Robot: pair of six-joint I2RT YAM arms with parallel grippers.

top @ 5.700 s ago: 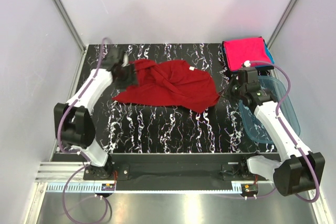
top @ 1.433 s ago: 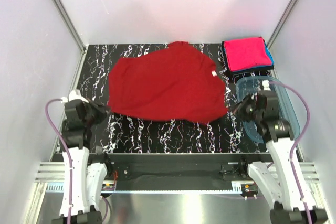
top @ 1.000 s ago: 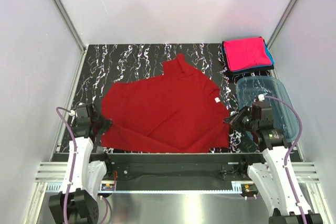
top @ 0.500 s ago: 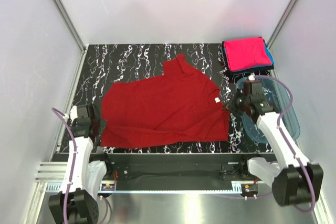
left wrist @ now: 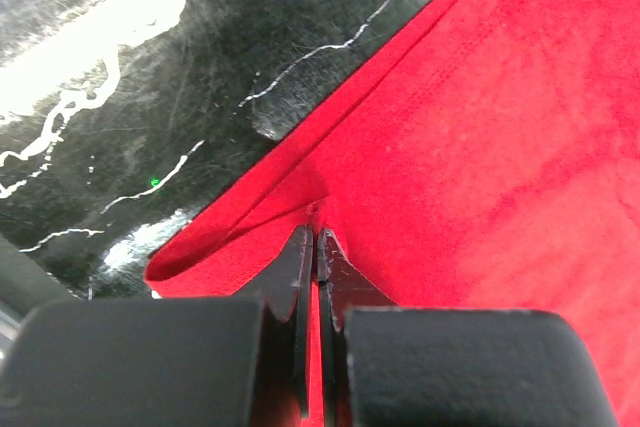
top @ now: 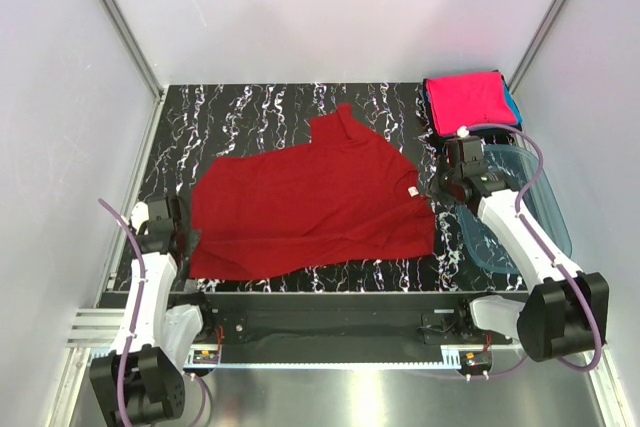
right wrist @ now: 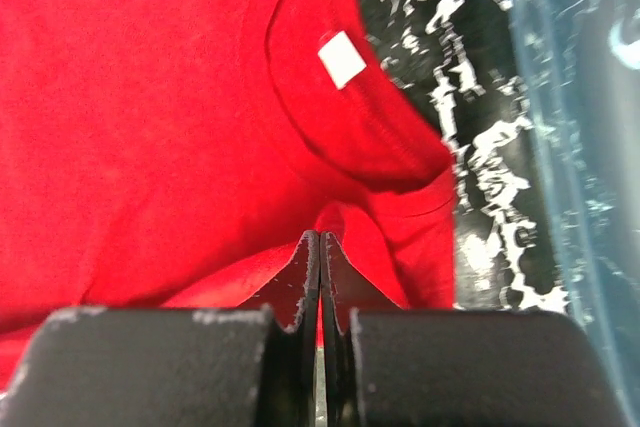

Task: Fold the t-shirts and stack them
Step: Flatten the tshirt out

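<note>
Over the table, top view, shirt: the dark red t-shirt [top: 310, 202] lies spread nearly flat on the marbled table [top: 260, 107], with its collar and neck label [top: 411, 190] toward the right and one sleeve pointing to the far edge.
Top view, stack: a folded pink t-shirt [top: 465, 99] sits on a teal-blue t-shirt [top: 513, 102] at the far right corner, just behind the tub [top: 545, 217].
Top view, grippers: the left gripper [top: 190, 242] is at the shirt's near-left corner and the right gripper [top: 432, 192] at its collar edge.
Top view, risk: the near hem lies close to the table's front edge, so a pull toward the arms could drag cloth over it.
Left wrist view, grip: the left gripper [left wrist: 314, 235] is clenched on a thin pinch of hem where the cloth [left wrist: 480, 147] doubles over.
Left wrist view, risk: with so little cloth caught, a lift could let the corner slip out, and the doubled hem could carry a crease into the fold.
Right wrist view, grip: the right gripper [right wrist: 319, 239] is pinched tight on red cloth beside the collar, below the label [right wrist: 342, 58].
Right wrist view, risk: the tub wall [right wrist: 570, 97] is near, so a swing to the right could knock it, and uneven pulling by the two arms would skew the fold.
</note>
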